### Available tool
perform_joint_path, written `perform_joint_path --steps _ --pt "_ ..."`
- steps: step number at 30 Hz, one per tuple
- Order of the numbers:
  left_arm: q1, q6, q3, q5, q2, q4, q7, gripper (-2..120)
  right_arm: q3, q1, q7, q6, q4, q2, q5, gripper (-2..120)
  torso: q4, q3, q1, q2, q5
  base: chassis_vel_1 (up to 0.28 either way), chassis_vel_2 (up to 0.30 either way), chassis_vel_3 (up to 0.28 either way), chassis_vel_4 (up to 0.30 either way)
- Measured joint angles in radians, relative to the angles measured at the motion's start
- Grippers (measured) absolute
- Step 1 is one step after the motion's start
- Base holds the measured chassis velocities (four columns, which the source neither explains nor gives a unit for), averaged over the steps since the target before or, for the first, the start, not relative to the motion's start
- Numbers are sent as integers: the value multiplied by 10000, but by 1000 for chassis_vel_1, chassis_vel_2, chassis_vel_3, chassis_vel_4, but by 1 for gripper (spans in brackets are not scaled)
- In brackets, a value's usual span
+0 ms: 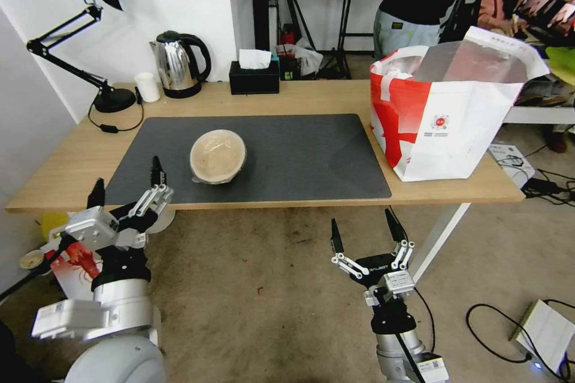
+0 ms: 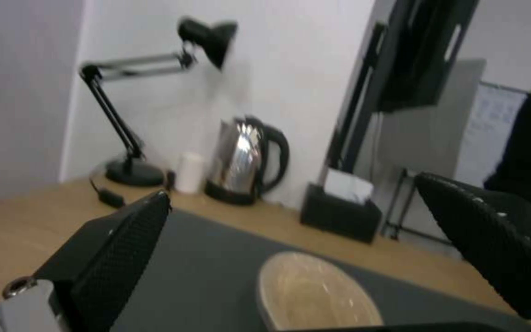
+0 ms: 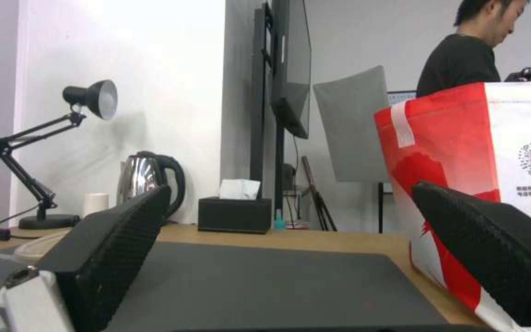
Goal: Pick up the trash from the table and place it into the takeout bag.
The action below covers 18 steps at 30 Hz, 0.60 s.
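So only the beige bowl [image 1: 218,155] is sitting on the dark grey mat [image 1: 299,155] of the tabletop [image 1: 60,161], left of the mat's middle, upright and nothing touching it. Takeout bag [image 1: 455,131] stands open at the right end of the tabletop, just off the mat, red side panel facing the bowl. Left hand [image 1: 127,187] hangs at the front edge of the tabletop near the mat's left corner, fingers spread, holding nothing, close to the bowl but apart from it. Right hand [image 1: 365,234] is lower, in front of the tabletop over the floor, fingers spread wide and empty too. Along the back edge are a steel kettle [image 1: 178,64], a black tissue box [image 1: 254,76] and a desk lamp [image 1: 96,42].
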Motion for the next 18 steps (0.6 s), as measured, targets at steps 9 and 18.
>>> perform_joint_path --steps 9,18 --pt "-104 337 -91 -613 333 -3 -46 100 0 0 0 0 0 0 0 100 1 0 0 0 0 0 0 0 0" --pt "-469 871 -296 -2480 582 58 -312 100 0 0 0 0 0 0 -1 100 0 0 1 0 1 0 0 0 0"
